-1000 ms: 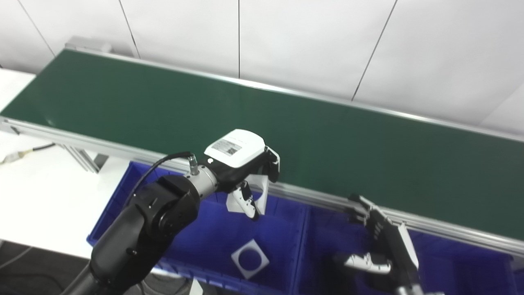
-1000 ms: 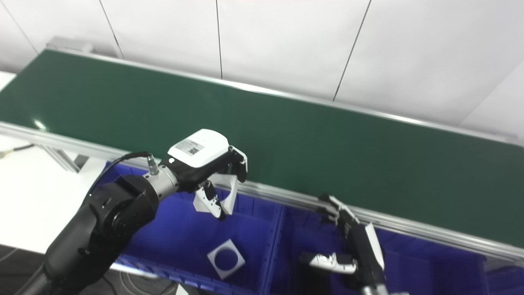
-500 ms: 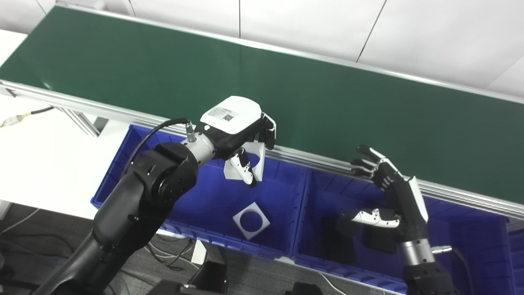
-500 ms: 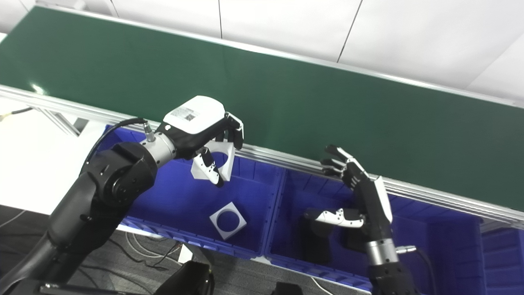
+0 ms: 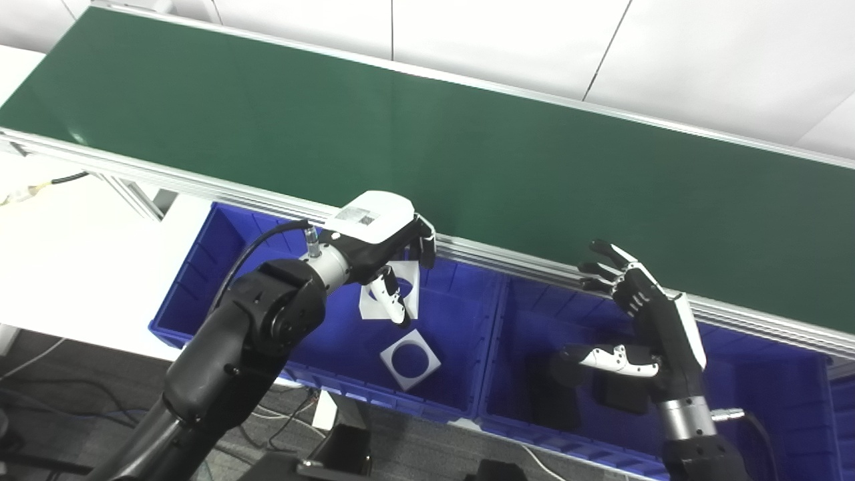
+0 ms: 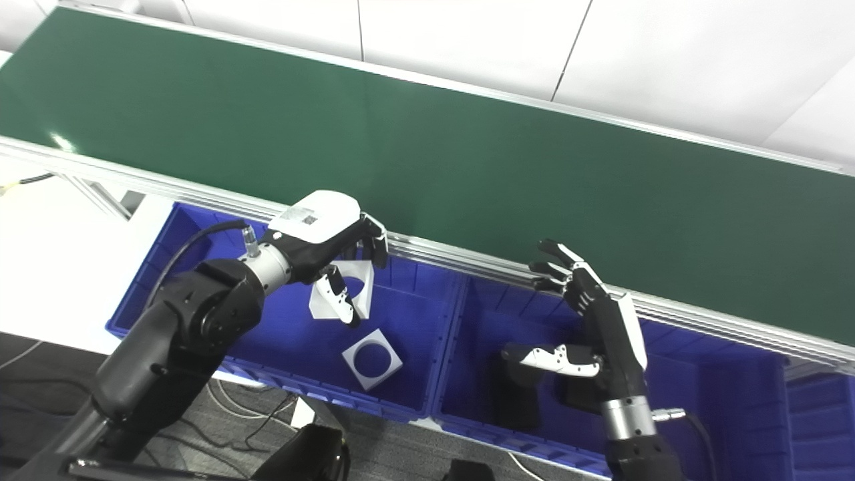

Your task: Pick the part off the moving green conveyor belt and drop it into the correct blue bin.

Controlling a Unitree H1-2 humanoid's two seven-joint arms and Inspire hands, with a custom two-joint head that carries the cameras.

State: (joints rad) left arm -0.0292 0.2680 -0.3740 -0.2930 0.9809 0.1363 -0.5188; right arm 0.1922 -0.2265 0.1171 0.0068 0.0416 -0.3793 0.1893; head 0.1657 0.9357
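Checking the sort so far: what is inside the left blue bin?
On the floor of the left blue bin lies one white square part with a round hole. Above it, the left hand holds a similar white part. The arm hides part of the floor.

White bench (image 5: 80,280) at left, cable (image 5: 40,188) lying on it, left blue bin (image 5: 200,267) resting on its edge

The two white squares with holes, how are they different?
The held white square hangs upright in the left hand, above the left blue bin; the loose white square lies flat on that bin's floor. The held one is partly hidden by fingers; the loose one shows fully. Both are white with round holes.
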